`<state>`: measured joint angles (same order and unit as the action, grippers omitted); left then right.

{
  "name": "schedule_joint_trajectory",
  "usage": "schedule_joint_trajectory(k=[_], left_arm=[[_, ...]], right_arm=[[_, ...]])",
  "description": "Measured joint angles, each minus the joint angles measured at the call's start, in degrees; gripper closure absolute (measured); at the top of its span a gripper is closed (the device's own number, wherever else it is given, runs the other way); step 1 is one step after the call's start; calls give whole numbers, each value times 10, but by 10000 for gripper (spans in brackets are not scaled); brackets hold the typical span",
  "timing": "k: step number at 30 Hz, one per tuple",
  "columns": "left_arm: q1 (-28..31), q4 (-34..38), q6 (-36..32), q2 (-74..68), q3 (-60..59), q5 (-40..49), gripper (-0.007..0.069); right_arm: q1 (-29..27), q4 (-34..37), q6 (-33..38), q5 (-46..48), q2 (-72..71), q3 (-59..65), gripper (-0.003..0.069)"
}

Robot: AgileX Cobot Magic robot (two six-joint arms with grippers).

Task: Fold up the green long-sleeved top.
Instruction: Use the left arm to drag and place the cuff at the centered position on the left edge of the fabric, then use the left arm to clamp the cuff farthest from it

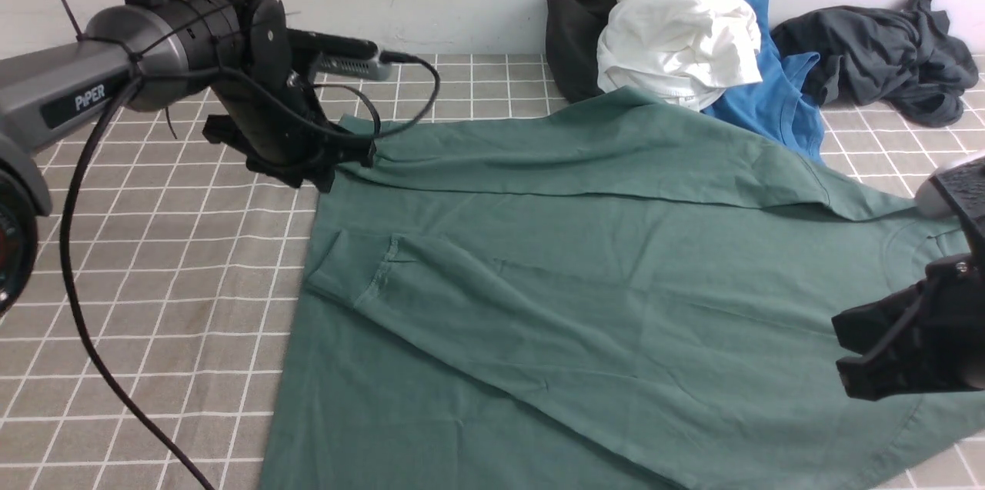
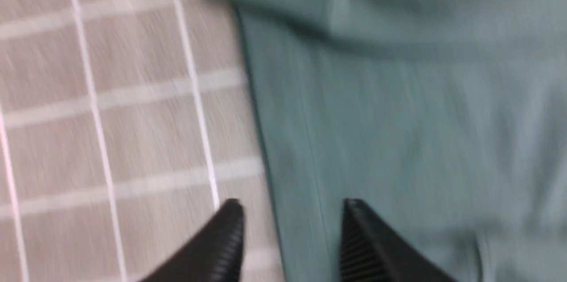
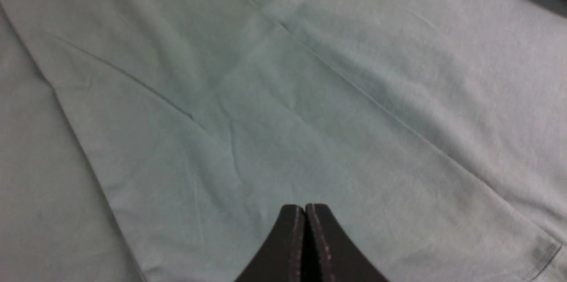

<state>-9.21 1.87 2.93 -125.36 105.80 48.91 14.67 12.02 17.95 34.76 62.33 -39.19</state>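
Lying spread across the checked tablecloth [image 1: 154,244], the green long-sleeved top [image 1: 585,305] is taking up the middle and right of the front view. One sleeve is lying folded over the body, with its cuff [image 1: 362,275] near the garment's left edge. A second fold is running along the far edge.

The left gripper [image 1: 312,176] is hovering at the top's far-left corner. In the left wrist view, which is blurred, the left gripper [image 2: 288,211] is showing its jaws apart and grasping nothing. One fingertip is sitting over the tablecloth [image 2: 133,96] and the other over the green fabric [image 2: 398,118], so they are straddling the hem.

The right gripper [image 1: 846,355] is sitting over the top's right side. Its wrist view is showing the gripper [image 3: 304,211] clenched, pads together, with no cloth visible between them, above the fabric [image 3: 310,96].

White [image 1: 677,44], blue [image 1: 777,98], black [image 1: 577,36] and dark grey [image 1: 885,51] garments are lying heaped by the wall.
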Motion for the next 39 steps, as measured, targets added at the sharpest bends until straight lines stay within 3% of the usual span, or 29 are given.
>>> schedule_joint_trajectory(k=[2, 4, 8, 14, 16, 17, 18, 22, 28, 33, 35, 39], left_arm=[[15, 29, 0, -42, 67, 14, 244], [22, 42, 0, -68, 104, 21, 218], [29, 55, 0, -144, 194, 32, 225], [29, 56, 0, -215, 269, 31, 389], [29, 47, 0, -216, 277, 20, 527], [29, 46, 0, -216, 277, 20, 527], [29, 39, 0, -212, 279, 20, 587], [26, 31, -5, -186, 279, 54, 629], [13, 11, -39, -125, 284, 146, 632], [18, -13, -52, -142, 287, 112, 575], [22, -15, -63, -167, 287, 87, 505], [26, -14, -70, -216, 284, 26, 284]], right_arm=[[0, 0, 0, -14, 0, 0, 666], [0, 0, 0, -23, 0, 0, 666], [0, 0, 2, -46, 0, 0, 666], [0, 0, 13, -52, 0, 0, 666], [0, 0, 13, -52, 0, 0, 666], [0, 0, 13, -52, 0, 0, 666], [0, 0, 13, -52, 0, 0, 666], [0, 0, 15, -52, 0, 0, 666], [0, 1, 17, -47, 0, 0, 666], [0, 1, 17, -46, 0, 0, 666], [0, 1, 17, -46, 0, 0, 666], [0, 1, 17, -46, 0, 0, 666]])
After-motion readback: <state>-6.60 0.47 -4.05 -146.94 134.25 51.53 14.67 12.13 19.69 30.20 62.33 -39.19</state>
